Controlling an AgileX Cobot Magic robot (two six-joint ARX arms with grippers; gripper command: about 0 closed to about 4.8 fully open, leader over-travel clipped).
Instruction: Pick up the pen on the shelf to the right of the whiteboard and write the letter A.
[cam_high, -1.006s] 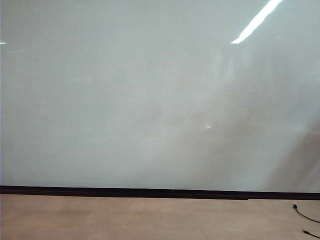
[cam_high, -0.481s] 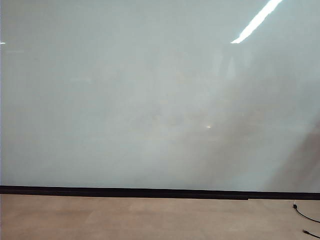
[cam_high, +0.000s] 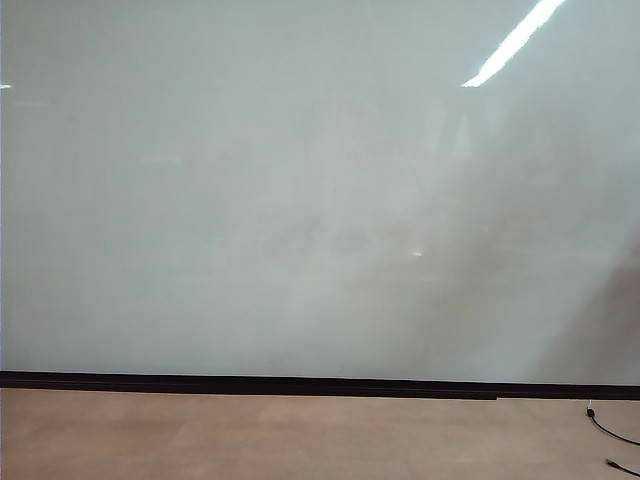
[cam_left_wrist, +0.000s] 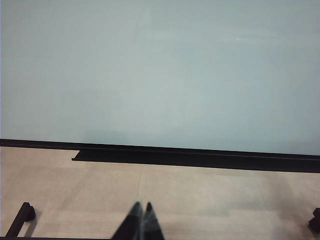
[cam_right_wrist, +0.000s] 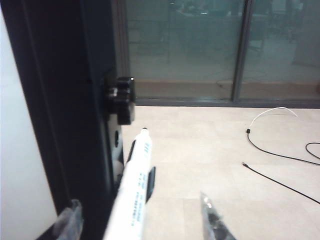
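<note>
The whiteboard (cam_high: 320, 200) fills the exterior view, and neither arm shows there. No letter A shows on it. In the right wrist view the white pen (cam_right_wrist: 135, 185) points away from the camera beside the board's black side frame (cam_right_wrist: 65, 100). A small black shelf piece (cam_right_wrist: 150, 181) shows behind it. My right gripper (cam_right_wrist: 139, 200) is open, its fingers on either side of the pen's barrel with gaps on both sides. My left gripper (cam_left_wrist: 142, 205) is shut and empty, low over the tan floor, facing the whiteboard (cam_left_wrist: 160, 75).
A black clamp knob (cam_right_wrist: 122, 97) sticks out of the frame just above the pen's tip. Cables (cam_right_wrist: 280, 155) lie on the floor to the right, with glass doors (cam_right_wrist: 200, 45) beyond. A black ledge (cam_left_wrist: 195, 157) runs under the board. A black stand foot (cam_left_wrist: 22, 217) sits nearby.
</note>
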